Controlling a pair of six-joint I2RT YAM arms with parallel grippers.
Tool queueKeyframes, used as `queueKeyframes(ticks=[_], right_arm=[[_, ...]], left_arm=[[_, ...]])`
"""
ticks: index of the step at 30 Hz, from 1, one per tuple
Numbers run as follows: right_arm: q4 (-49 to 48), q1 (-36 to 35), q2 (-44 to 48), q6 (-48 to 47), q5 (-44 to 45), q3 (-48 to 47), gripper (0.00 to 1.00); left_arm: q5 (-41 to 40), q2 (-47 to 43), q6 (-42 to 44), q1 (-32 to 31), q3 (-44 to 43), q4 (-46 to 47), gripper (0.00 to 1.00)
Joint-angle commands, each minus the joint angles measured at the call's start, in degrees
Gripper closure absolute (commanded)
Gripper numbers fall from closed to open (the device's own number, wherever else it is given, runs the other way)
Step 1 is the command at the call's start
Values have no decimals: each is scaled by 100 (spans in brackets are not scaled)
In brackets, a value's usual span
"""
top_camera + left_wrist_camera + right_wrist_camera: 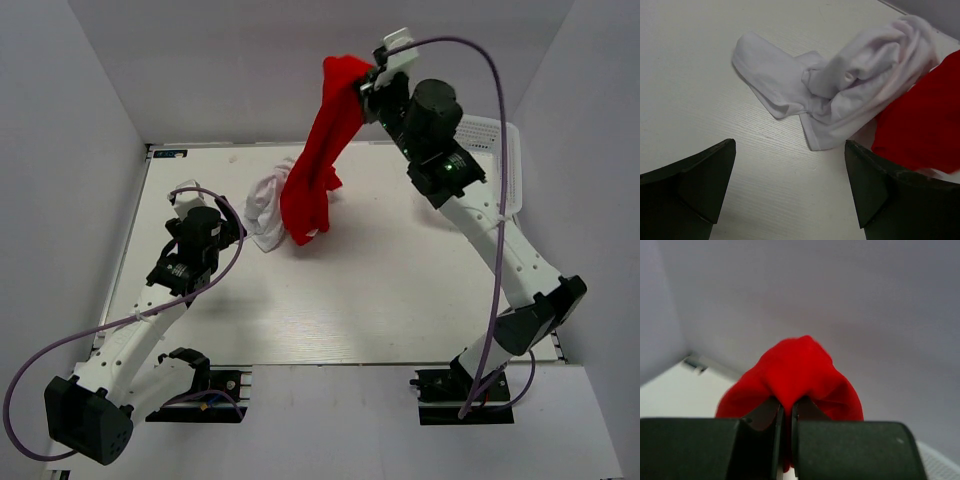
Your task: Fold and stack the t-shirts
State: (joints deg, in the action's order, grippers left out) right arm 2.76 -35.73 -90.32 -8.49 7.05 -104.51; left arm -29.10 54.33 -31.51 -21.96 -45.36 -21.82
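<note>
Above crumpled white cloth t-shirt (263,212): right gripper (787,412) high, jaws pinched tight on bunched fold of bright red cloth t-shirt (322,150). Red t-shirt hangs from grip, lower end against right side of white t-shirt. White t-shirt heaped on white table (400,290). Left of white t-shirt: left gripper (790,145) low over table, jaws spread wide, holding nothing, clear of cloth. Right of white t-shirt, well apart: white plastic lattice basket (495,140), partly hidden behind right arm.
</note>
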Motion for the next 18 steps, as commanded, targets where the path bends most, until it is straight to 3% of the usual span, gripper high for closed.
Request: queueKeyframes(ticks=[1,5,6,8,10,13,18], right_arm=[[-1136,65,-125,-729,1490,-376,100],[-2831,153,-731,-2056,2800,-1393,100],[-3060,197,-1263,-2304,3167,-1632,100],[-3397,407,-1680,-2954,3329,-3085,100],[-3875,592,-2226,-3324,3294,-3636,100],[-4171,997,-1964,-3379,3013,-3227,100],[-3881,1954,-1541,-2395,2820,-2671,100]], left_arm=[[54,-71,13,16,-51,99,0],[54,-71,13,16,-51,99,0],[54,-71,13,16,-51,99,0],[54,-71,13,16,-104,38,0],[54,-71,13,16,-104,38,0],[54,-71,13,16,-51,91,0],[54,113,13,16,-104,91,0]])
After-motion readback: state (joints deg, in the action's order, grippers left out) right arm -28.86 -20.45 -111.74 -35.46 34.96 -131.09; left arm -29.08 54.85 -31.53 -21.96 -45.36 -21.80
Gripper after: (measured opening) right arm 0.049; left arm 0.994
